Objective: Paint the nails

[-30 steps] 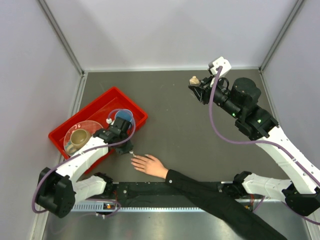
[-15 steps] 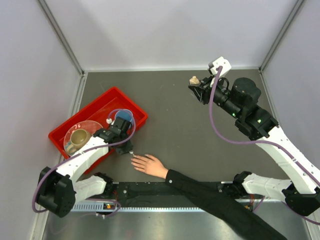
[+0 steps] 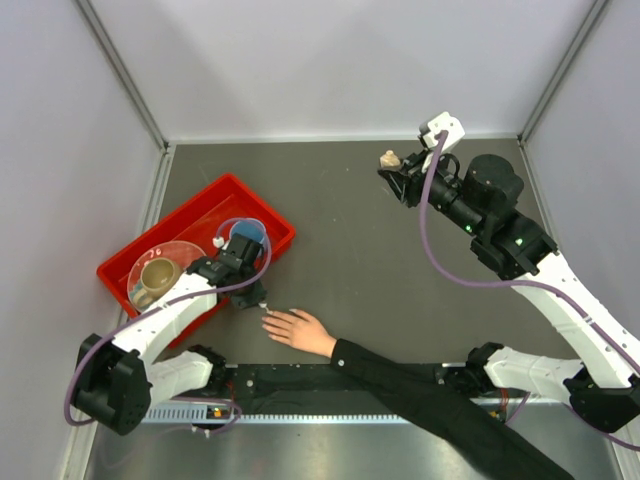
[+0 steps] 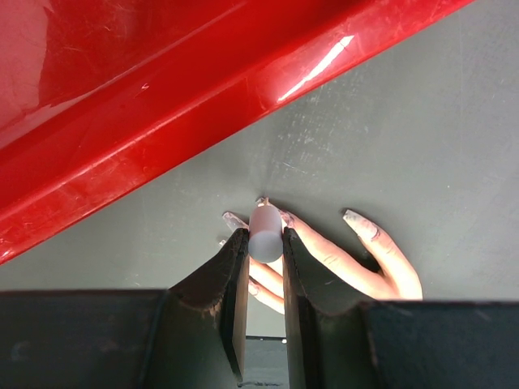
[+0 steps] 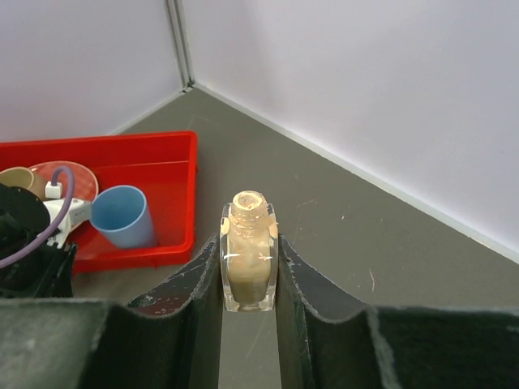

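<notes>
At the near-left of the tabletop (image 3: 360,260), just beside the red tray (image 3: 215,195), the left gripper (image 3: 260,299) has its fingers closed on a pale grey brush cap (image 4: 265,231). The cap points down at the fingertips of the hand (image 3: 303,331), which lies flat with a black sleeve.

- Nails (image 4: 358,217): pale, at the ends of the spread digits. The brush tip is hidden behind the cap, so contact cannot be confirmed.
- Step, as judged: applying polish to one nail. The next move calls for a short, light stroke along the nail, then a shift to the neighbouring one.
- Right gripper (image 5: 249,243): fingers clamped on the uncapped polish bottle (image 3: 389,159), upright, well apart at the far right; tan polish inside.
- Tray contents: blue cup (image 5: 122,215), tan cup (image 3: 157,277) sitting on a clear round dish (image 3: 176,250).
</notes>
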